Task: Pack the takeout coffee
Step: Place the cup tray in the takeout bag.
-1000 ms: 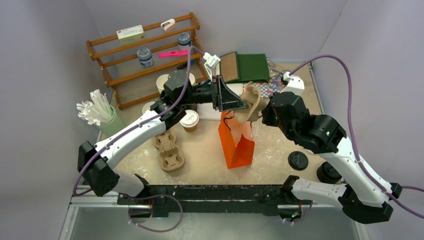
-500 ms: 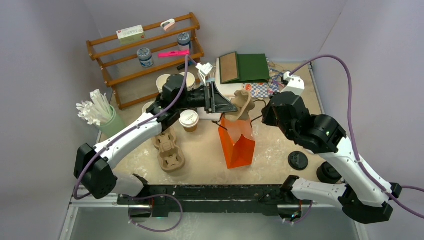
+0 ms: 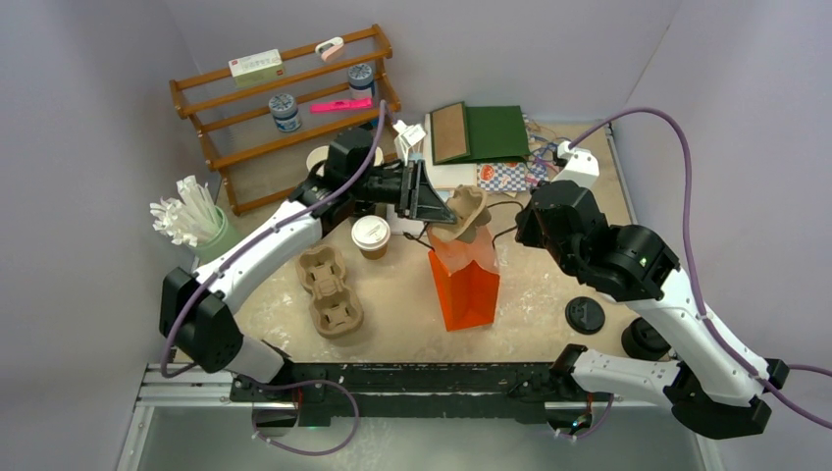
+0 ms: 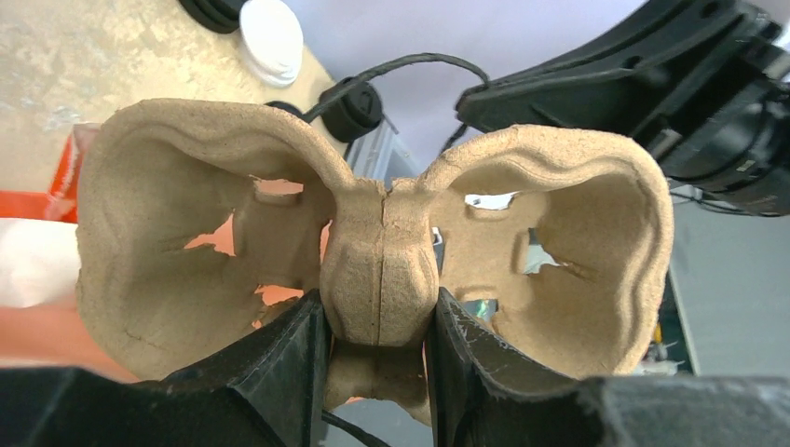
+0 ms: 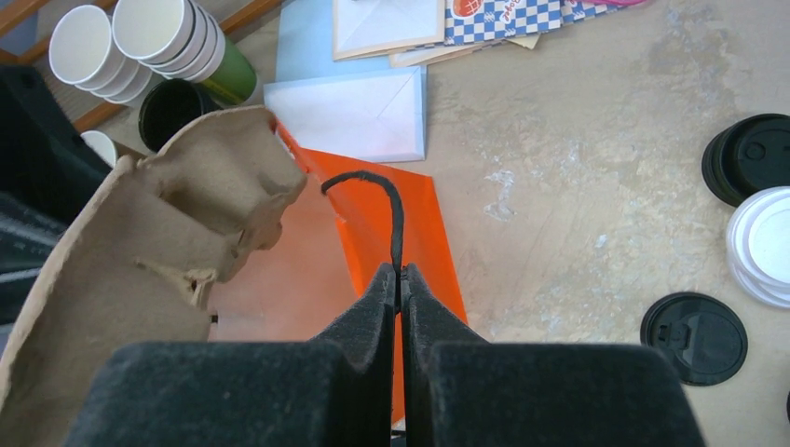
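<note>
Left gripper [image 4: 380,321] — jaws are set part-way apart and clamped on the central ridge of a pulp cup carrier [image 4: 382,247]; the two-cell carrier is held in the air, tilted, over the mouth of the orange paper bag [image 3: 466,285]

Right gripper [image 5: 399,275] — jaws are pressed together on the black cord handle [image 5: 393,200] of the bag, which is stood upright on the table [image 3: 412,314]

Takeout coffee cup [image 3: 371,235]: one brown cup with a white lid is seen standing on the table, left of the bag and apart from it, just beside the far end of a flat pulp tray [image 3: 331,291]; it is touched by neither gripper

Black lids [image 5: 694,337] and white lids [image 5: 769,244]: laid on the table to the right of the bag

Stacked white cups [image 5: 140,37]: placed beyond the bag, near the wooden shelf [image 3: 285,108]
</note>
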Robot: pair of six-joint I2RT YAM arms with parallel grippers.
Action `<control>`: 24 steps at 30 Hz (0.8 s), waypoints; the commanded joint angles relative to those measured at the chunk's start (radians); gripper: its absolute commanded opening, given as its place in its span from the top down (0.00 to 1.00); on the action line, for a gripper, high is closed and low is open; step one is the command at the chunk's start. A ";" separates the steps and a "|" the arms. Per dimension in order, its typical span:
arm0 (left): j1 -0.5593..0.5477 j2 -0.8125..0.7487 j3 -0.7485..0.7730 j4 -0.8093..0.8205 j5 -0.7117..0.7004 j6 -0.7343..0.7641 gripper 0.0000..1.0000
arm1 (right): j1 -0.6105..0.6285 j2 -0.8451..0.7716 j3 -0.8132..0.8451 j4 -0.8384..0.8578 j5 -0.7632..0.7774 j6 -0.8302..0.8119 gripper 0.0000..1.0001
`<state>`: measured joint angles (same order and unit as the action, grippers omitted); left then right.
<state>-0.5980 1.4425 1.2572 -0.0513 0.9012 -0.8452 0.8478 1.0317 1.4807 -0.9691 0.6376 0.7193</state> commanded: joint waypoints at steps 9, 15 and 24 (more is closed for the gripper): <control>-0.018 0.119 0.278 -0.356 0.163 0.366 0.62 | 0.002 -0.012 0.039 -0.053 0.073 0.023 1.00; -0.050 0.087 0.248 -0.271 0.193 0.356 0.62 | 0.003 -0.011 0.029 -0.090 0.087 0.064 1.00; -0.063 0.028 0.170 0.092 0.203 0.178 0.62 | 0.002 -0.009 0.003 -0.039 0.023 0.037 1.00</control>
<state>-0.6586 1.5242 1.4322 -0.1516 1.0748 -0.6079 0.8478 1.0309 1.4872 -1.0237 0.6647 0.7490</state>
